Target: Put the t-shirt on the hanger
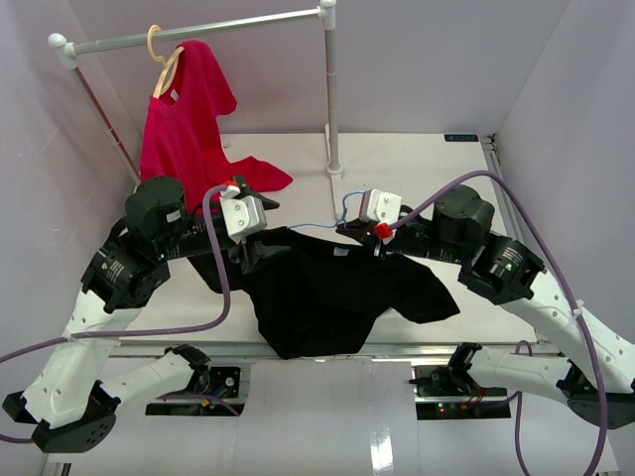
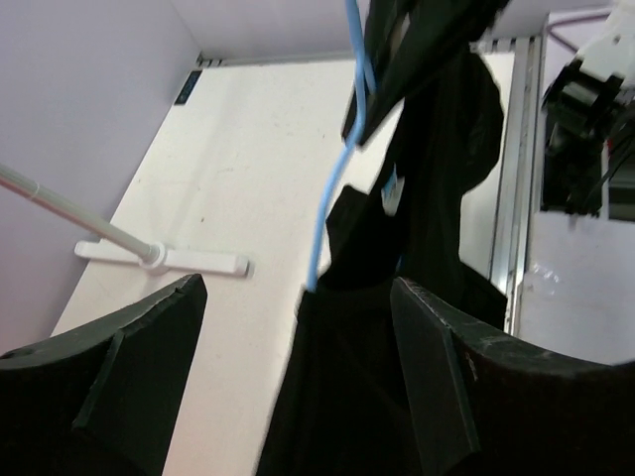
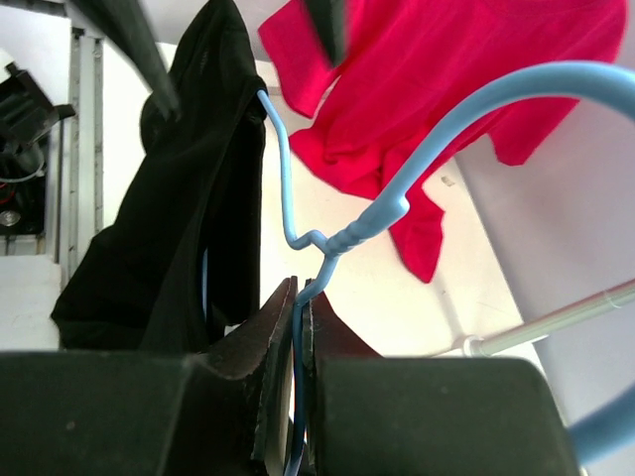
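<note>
White table [image 1: 417,164] filled mid-frame; your right gripper [image 3: 300,296] pinched the hanger [image 3: 392,208] wire tight, and your left gripper [image 2: 298,288] gaped wide around the t-shirt [image 1: 327,288].

I can read nothing from here, neither word nor number. A small dark plate [image 1: 461,137] sits at the far edge of the table [image 1: 417,164], too small for me to make out any lettering (the left wrist view shows it only as a dark blur, no better). At the collar of the t-shirt [image 1: 327,297] I see a small tag [image 1: 342,254], white and blue in the left wrist view, its face blurred past reading.
</note>
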Available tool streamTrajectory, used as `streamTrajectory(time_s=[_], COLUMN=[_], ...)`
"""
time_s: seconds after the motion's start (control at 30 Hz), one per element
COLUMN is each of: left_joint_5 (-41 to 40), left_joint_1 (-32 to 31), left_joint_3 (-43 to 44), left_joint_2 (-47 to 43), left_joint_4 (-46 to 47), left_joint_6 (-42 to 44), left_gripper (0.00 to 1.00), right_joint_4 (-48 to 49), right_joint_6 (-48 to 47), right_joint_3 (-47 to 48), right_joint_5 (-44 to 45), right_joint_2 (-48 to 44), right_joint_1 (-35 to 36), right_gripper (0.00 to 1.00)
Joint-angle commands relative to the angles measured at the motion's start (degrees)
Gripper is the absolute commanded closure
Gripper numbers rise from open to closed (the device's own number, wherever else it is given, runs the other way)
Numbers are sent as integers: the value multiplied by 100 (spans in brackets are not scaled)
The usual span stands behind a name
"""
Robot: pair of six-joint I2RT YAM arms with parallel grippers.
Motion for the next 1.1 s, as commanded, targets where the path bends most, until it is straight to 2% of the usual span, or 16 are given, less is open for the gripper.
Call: streamTrajectory(time_s=[0.0, 0.07, 0.17, 0.23, 0.43, 0.53, 0.73, 1.07], left_joint_5=[476, 541, 1096, 1638, 1940, 2028, 2190, 2268], left_joint_1=[15, 15, 15, 15, 6, 10, 6, 14], left_joint_3=[692, 1014, 1196, 1182, 928, 690, 184, -135], left_joint_2=[358, 747, 1021, 1224, 1509, 1426, 1140, 1232], left_joint_4=[245, 31, -168, -238, -260, 112, 1310, 1655], left_joint_6=[-607, -751, -763, -765, -815, -919, -1674, -2163], left_gripper=[15, 15, 16, 20, 33, 40, 54, 62], right_joint_4=[149, 98, 105, 170, 333, 429, 686, 1053], right_joint_6=[14, 10, 4, -4, 22, 47, 125, 323], right_joint_3=[-107, -107, -131, -162, -190, -247, -464, -601], right_joint_5=[-316, -437, -468, -490, -581, -616, -619, -562], right_joint_2=[68, 125, 179, 189, 223, 261, 299, 303], right_joint_1=[-21, -21, -21, -21, -12, -21, -21, -20], right_gripper=[92, 92, 92, 92, 92, 92, 92, 92])
